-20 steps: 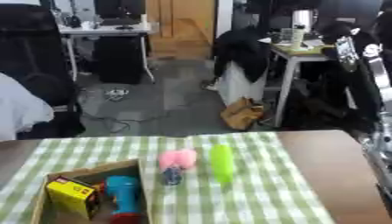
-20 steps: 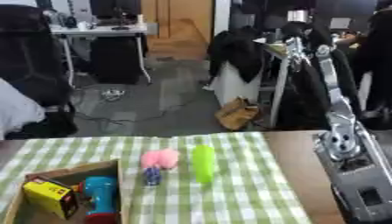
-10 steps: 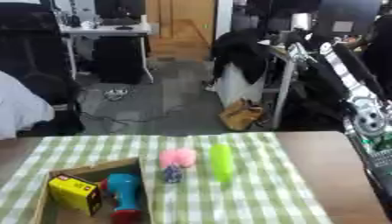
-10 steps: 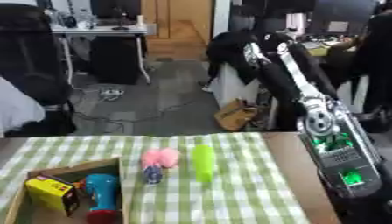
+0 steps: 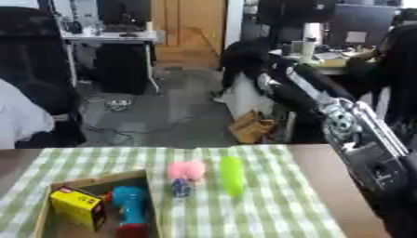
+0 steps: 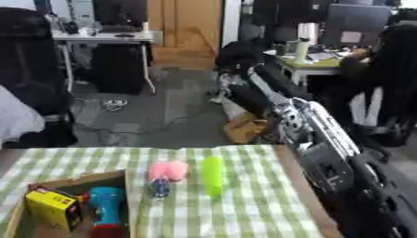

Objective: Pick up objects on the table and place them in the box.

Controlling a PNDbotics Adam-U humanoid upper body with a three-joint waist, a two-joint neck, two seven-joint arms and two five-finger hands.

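A: Spanning the lower part of the view was the table (image 5: 342,186), brown wood, with a green-and-white checked cloth (image 5: 269,209) spread over most of it. What stood out next?

B: The robot's right arm (image 6: 326,153), black with silver joints, rose from the lower right corner and stretched up and away over the table's far right edge. Its right hand (image 6: 232,86) was dark and blurred against the dark things behind it, so I could not tell whether the fingers were open or curled. The left hand did not show in either view.

A: And the box?

B: The cardboard box (image 5: 102,180) sat open at the near left of the cloth. Inside it lay a yellow carton (image 5: 77,207) toward the left, with a blue bottle-like object with a red end (image 5: 129,214) just beside it on the right.

A: What was outside the box?

B: Three things lay on the cloth, to the right of the box. A light green, elongated object (image 5: 232,174) lay lengthwise, near the cloth's middle. Left of it was a pink, soft-looking object (image 5: 186,169), and touching its near side was a small dark blue thing (image 5: 179,188) I could not make out further.
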